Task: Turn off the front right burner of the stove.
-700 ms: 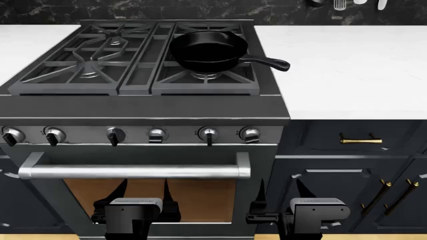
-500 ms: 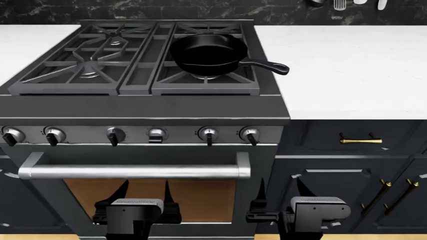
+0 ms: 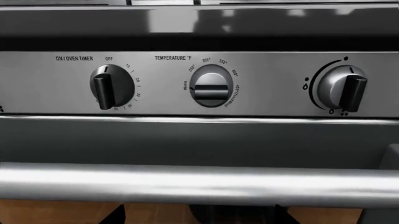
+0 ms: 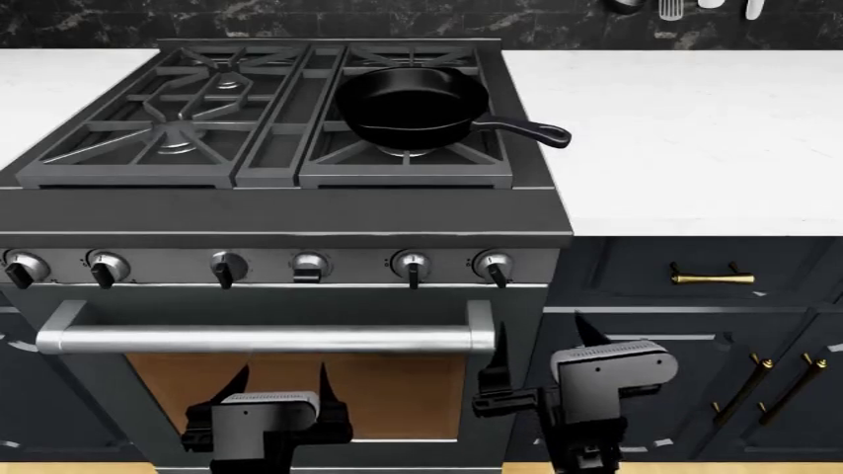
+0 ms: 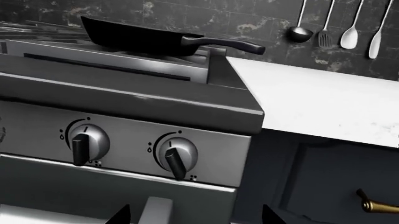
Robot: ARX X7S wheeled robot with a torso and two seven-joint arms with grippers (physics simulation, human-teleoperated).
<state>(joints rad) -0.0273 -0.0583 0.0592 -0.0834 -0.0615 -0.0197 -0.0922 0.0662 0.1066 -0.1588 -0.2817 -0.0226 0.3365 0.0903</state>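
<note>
The stove (image 4: 283,212) fills the left of the head view, with a row of silver knobs along its front. A black skillet (image 4: 411,102) sits on the right grates and hides most of the front right burner (image 4: 407,150). The rightmost knob (image 4: 495,266) has its black handle pointing down; in the right wrist view it (image 5: 176,154) sits beside its neighbour (image 5: 87,142). My right gripper (image 4: 540,343) is open and empty, below and slightly right of that knob. My left gripper (image 4: 279,382) is open and empty, low before the oven door.
The steel oven bar (image 4: 264,338) runs below the knobs and crosses the left wrist view (image 3: 199,184). The white counter (image 4: 685,138) lies right of the stove, navy cabinets with a brass pull (image 4: 712,277) below it. Utensils (image 5: 330,28) hang on the dark wall.
The rightmost knob's handle, turned aside 0.7 s ago, now points down. My right gripper has risen and tilted toward the stove's right front. The left arm has barely moved.
</note>
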